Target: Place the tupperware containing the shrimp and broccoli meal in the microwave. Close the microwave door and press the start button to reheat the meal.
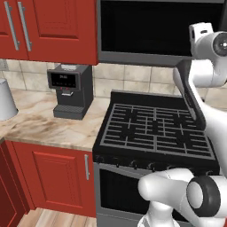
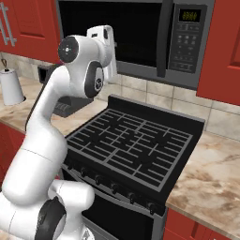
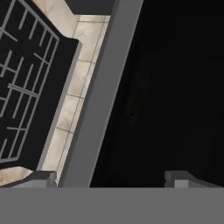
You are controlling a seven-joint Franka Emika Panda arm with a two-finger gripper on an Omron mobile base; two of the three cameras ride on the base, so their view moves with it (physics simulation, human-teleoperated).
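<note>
The end effector [image 3: 109, 178] is standing with its two dark fingertips [image 3: 41, 177] spread wide apart in the hand view, and nothing is sitting between them, so it is open and empty. It is pointing straight at the microwave door [image 3: 175, 87], whose black glass window is spreading across the area just ahead of the fingertips, while the door's grey frame is running diagonally past the left fingertip. The door is lying shut against the microwave [image 2: 140, 42], which is hanging above the stove [image 2: 131, 145].

In the right base view the white arm [image 2: 47, 140] is rising from the lower left and bending upward, with the hand lifted close in front of the lower left part of the door. Well to the side of the end effector, at the far end of the microwave front, the control panel [image 2: 187, 40] with its small lit display and rows of buttons is showing. Below the end effector the black stove grates are lying bare, and behind them a strip of beige wall tiles [image 3: 76, 87] is running under the microwave.

In the left base view a black coffee machine [image 1: 71, 91] is standing on the marbled desk [image 1: 40, 124], down and off to one side of the end effector, beside the stove. A white cylindrical object [image 1: 6, 99] is standing farther along the desk. Red cabinets [image 1: 48, 26] are hanging beside the microwave.

The tupperware and its meal cannot be made out behind the dark glass.
</note>
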